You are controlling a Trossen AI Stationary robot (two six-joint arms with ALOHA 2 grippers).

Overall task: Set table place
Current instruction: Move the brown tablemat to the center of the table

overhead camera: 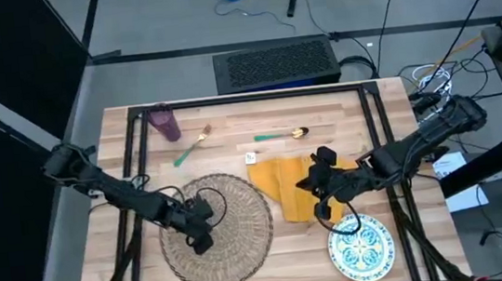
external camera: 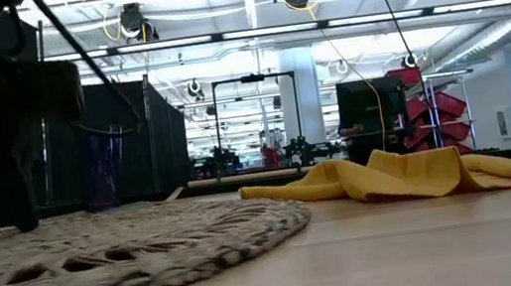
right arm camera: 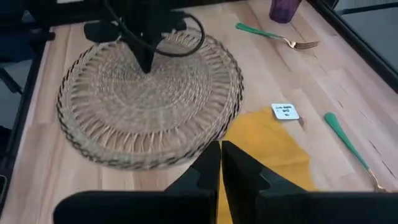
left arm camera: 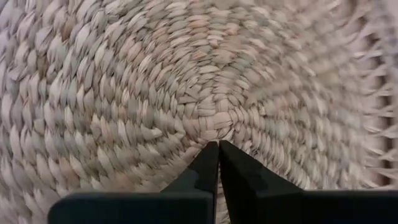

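1. Left gripper [overhead camera: 198, 237] sits low over the middle of the woven placemat [overhead camera: 215, 228], its fingers [left arm camera: 208, 167] pressed together with nothing between them, tips pointing down at the weave's centre.
2. Its arm reaches in from the table's left edge, stretched diagonally toward the near middle.
3. Right gripper [overhead camera: 322, 210] hovers above the near right part of the yellow napkin [overhead camera: 286, 185]; its fingers [right arm camera: 214, 163] are also closed together and hold nothing.
4. That arm comes in from the right edge, angled left across the table [overhead camera: 231, 128], wrist just beyond the plate.
5. Placemat lies flat near the front, left of centre.
6. Napkin lies rumpled just right of the placemat, its folds raised in the low view.
7. White floral plate [overhead camera: 361, 247] rests at the near right corner, close to the napkin's near edge.
8. Purple cup [overhead camera: 165, 123] stands at the far left.
9. A fork [overhead camera: 191, 148] lies right of the cup; a spoon [overhead camera: 280, 136] lies farther right, beyond the napkin.
10. A small white card [overhead camera: 251, 157] sits at the napkin's far left corner.
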